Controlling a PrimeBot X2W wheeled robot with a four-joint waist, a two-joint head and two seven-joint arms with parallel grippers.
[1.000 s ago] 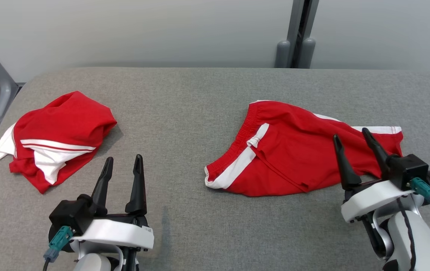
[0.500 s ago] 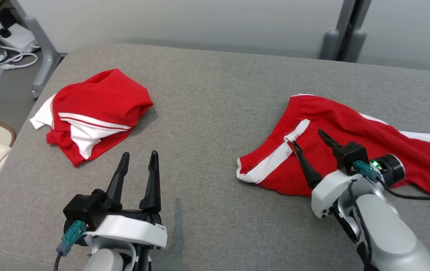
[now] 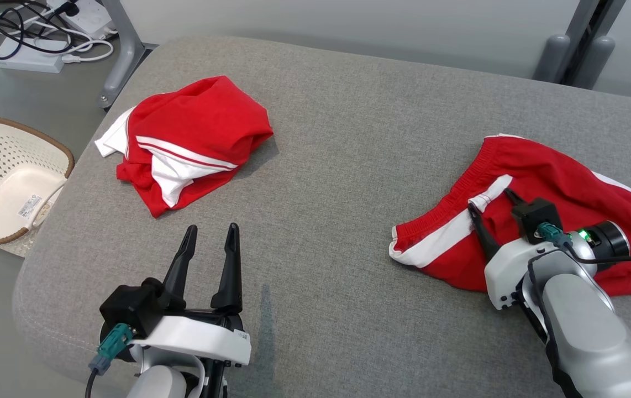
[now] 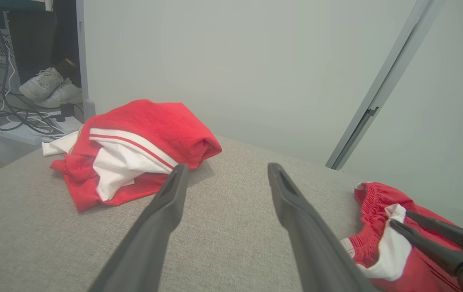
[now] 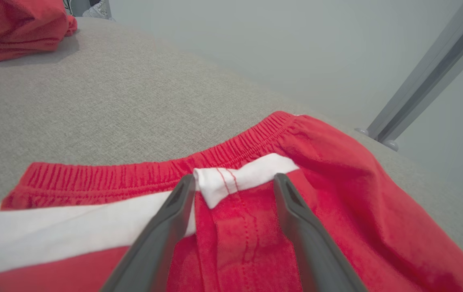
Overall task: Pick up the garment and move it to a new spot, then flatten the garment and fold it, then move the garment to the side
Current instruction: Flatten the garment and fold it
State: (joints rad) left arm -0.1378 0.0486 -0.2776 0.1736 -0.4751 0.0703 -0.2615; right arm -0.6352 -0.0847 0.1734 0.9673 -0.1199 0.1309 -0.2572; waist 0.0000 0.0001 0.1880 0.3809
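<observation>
A pair of red shorts (image 3: 547, 171) with white side stripes lies spread on the right of the grey padded table (image 3: 348, 138). My right gripper (image 3: 488, 200) stands open over it just below the elastic waistband. In the right wrist view the gripper (image 5: 234, 180) straddles a bunched white fold of the stripe on the shorts (image 5: 337, 194), and its tips are down at the cloth. A second red and white garment (image 3: 205, 116) lies crumpled at the far left. My left gripper (image 3: 211, 228) hovers open and empty near the front edge, apart from both garments.
A cream perforated basket (image 3: 0, 182) sits on the floor off the table's left edge. Cables and a power strip (image 3: 33, 50) lie on the floor behind it. A grey post (image 3: 569, 50) stands behind the table. Bare grey surface lies between the two garments.
The head camera has swung left and down, shifting the whole picture. My right gripper has moved from the shorts' leg end up to the waistband and come down onto the white fold. The left gripper has moved a little to the left.
</observation>
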